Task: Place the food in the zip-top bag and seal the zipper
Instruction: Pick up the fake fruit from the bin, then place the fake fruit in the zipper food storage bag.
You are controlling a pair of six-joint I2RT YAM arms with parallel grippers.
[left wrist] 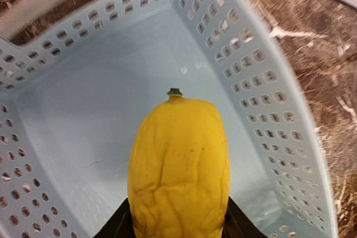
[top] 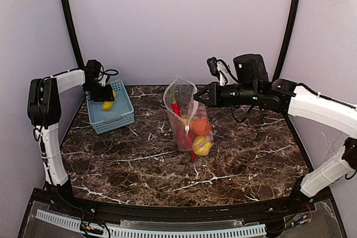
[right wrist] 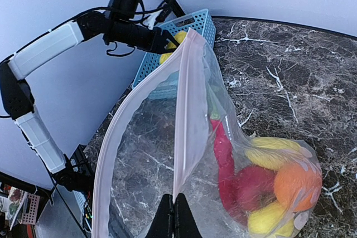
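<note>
Top view: bag (top: 188, 118) stands at centre, right gripper (top: 196, 97) at its rim; left gripper (top: 105, 100) at left over basket (top: 120, 118); left wrist: jaws clamp yellow piece (left wrist: 178, 165); right wrist: jaws pinched on zipper (right wrist: 184, 110), food (right wrist: 268, 188) lower right inside bag.

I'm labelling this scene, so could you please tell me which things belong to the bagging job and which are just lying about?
Job: zip-top bag, zipper, chili, orange ball and yellow pieces inside it, yellow fruit in the left gripper, right gripper pinching the bag's mouth.
Lying about: blue basket, table.
</note>
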